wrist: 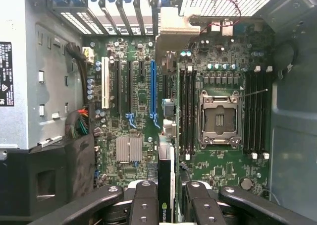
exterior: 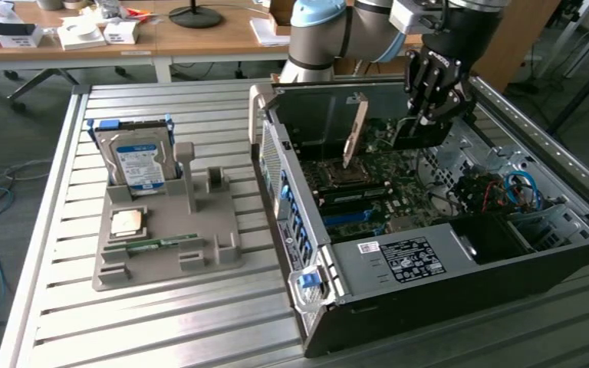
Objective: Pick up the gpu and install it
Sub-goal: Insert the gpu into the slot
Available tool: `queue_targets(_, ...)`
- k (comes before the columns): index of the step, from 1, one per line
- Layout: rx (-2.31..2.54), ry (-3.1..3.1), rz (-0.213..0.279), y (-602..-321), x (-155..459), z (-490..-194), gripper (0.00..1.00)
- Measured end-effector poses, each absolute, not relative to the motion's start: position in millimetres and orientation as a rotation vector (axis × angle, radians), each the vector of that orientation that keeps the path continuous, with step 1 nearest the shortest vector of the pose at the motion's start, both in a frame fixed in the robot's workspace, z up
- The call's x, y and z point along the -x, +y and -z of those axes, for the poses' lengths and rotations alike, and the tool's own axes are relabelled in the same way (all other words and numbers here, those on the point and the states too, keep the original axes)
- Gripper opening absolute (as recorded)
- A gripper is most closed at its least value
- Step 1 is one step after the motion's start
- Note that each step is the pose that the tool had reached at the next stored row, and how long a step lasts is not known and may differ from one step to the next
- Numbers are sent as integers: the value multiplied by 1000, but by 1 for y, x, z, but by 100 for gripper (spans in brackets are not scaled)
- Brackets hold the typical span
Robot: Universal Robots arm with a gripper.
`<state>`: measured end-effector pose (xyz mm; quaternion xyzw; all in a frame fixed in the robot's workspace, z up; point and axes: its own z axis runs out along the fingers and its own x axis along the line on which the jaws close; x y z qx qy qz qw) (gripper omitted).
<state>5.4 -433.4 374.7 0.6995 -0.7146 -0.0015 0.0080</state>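
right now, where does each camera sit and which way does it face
Exterior view: off the arm, above the table, looking down at the open case and tray; the arm and gripper show over the case.
Wrist view: on the wrist, looking down into the case at the motherboard; the gripper shows, shut on the gpu.
Shared: case, motherboard, gripper, gpu.

open air straight down onto the long blue slot [wrist: 152, 86] apart from the gpu [wrist: 166, 185] hanging just over it, though a cable bundle [wrist: 79, 123] and black box [wrist: 44, 180] stand near one side of that slot and the heatsink [wrist: 129, 149] sits by its end
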Motion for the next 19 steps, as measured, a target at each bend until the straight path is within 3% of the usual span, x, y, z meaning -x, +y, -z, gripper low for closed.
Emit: queue_targets(19,-2191,-2238,-5,-433,-2,-355,26)
